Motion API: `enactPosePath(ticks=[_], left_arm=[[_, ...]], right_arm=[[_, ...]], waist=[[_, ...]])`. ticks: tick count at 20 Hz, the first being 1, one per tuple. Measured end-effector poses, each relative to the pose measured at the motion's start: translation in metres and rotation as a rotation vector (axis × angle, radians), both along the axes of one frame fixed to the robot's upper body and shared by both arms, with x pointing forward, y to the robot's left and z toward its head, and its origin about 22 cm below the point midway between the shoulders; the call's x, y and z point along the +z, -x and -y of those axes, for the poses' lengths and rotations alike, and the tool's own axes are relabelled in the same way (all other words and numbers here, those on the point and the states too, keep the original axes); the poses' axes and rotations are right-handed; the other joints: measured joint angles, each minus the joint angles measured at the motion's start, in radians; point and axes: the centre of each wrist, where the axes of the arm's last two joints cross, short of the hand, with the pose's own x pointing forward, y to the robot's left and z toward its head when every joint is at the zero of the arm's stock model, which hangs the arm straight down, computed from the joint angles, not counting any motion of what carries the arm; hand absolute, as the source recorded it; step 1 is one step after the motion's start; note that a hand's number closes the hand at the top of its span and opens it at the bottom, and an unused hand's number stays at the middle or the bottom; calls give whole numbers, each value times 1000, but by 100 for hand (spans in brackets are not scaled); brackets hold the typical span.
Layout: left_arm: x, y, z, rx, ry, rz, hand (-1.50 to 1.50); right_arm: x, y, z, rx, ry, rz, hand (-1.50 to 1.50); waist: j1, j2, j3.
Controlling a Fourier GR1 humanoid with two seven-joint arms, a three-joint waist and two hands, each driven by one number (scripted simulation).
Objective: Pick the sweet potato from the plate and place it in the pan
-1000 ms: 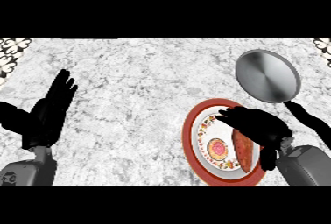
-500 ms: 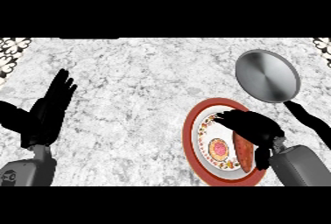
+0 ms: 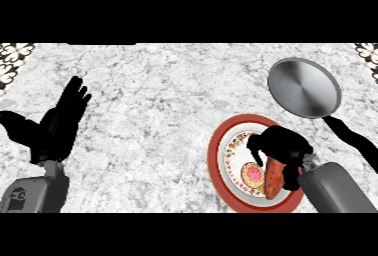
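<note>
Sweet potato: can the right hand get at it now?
Probably yes: the right hand sits over the sweet potato on the plate, fingers curled round its upper end; nothing blocks it.

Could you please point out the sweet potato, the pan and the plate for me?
sweet potato (image 3: 275,180): head view, on the middle of its reddish body.
pan (image 3: 303,87): head view, on the centre of its grey base.
plate (image 3: 214,160): head view, on the left side of its red rim.
</note>
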Motion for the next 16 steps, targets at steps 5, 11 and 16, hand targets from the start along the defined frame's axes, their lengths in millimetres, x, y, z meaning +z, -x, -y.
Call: enactPosePath(ticks=[5, 11, 16], left_arm=[[3, 1, -2, 8, -5, -7, 0], [4, 4, -6, 14, -3, -13, 0], [-4, 9, -5, 16, -2, -10, 0]], right_arm=[[-2, -3, 2, 1, -42, 1, 150], [11, 4, 4, -56, -131, 119, 150], [38, 17, -31, -200, -142, 259, 150]], waist=[[0, -2, -1], [-5, 1, 3], [-10, 1, 5]])
